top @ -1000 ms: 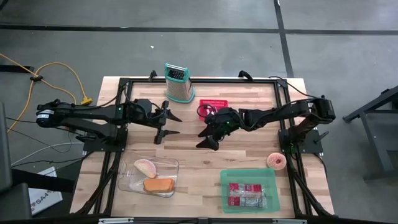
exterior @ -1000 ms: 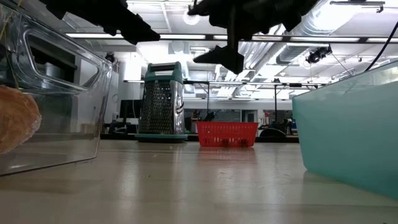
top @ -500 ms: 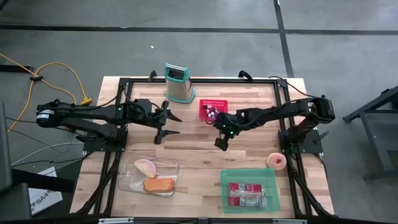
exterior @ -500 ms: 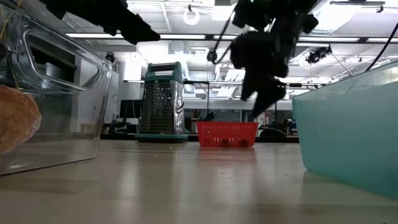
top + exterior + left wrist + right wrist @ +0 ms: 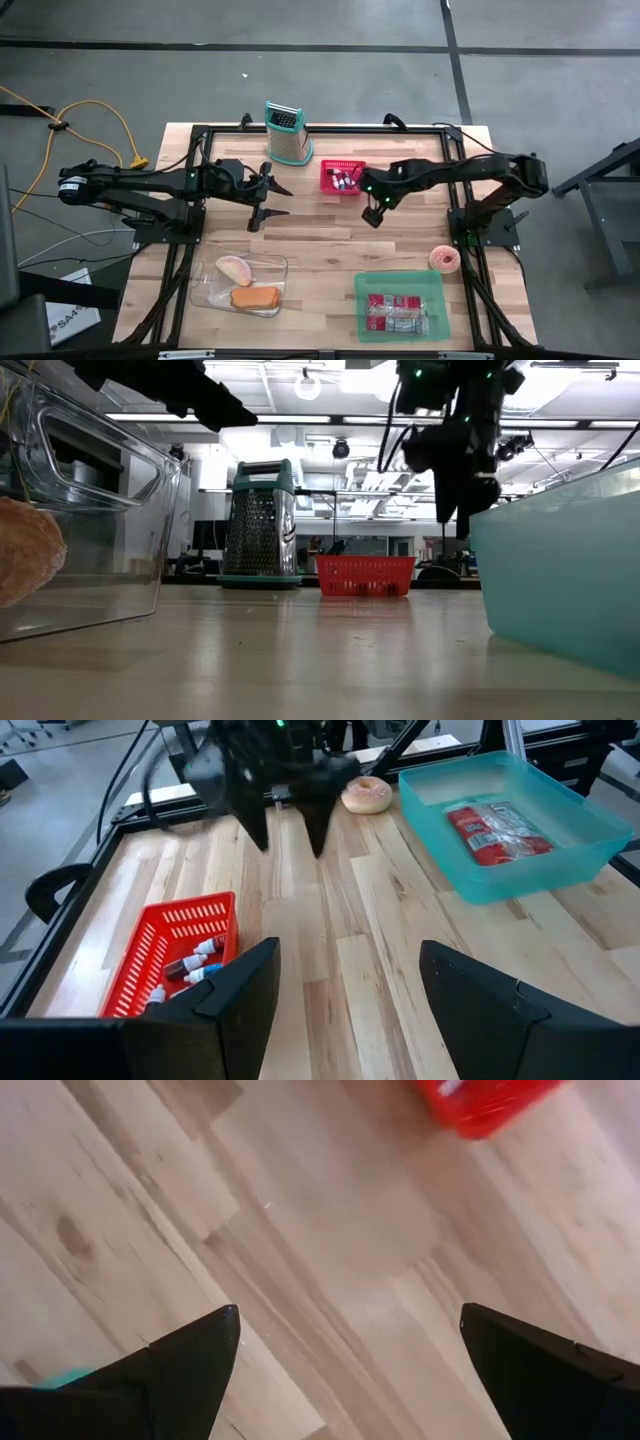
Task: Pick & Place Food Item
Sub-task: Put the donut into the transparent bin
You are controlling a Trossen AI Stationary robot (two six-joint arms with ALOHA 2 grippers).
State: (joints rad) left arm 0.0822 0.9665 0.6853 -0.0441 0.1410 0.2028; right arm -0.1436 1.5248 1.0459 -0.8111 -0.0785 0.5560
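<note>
the right gripper (image 5: 373,214), its fingers spread and nothing pinched, is being seen drawn back from the middle of the light wooden table (image 5: 320,240) to just beside the small red plastic basket (image 5: 343,178), while the left gripper (image 5: 268,200) is being kept spread and empty where it was. the pink frosted donut (image 5: 444,259) is being left on the table near the teal plastic bin (image 5: 400,305), whose packets are being hidden in the low view behind its wall.

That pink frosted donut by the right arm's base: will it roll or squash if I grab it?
The pink frosted donut lies flat on the wooden table, so it probably won't roll. It looks soft; a hard pinch could dent it. Its frosting may be slick or sticky.
</note>
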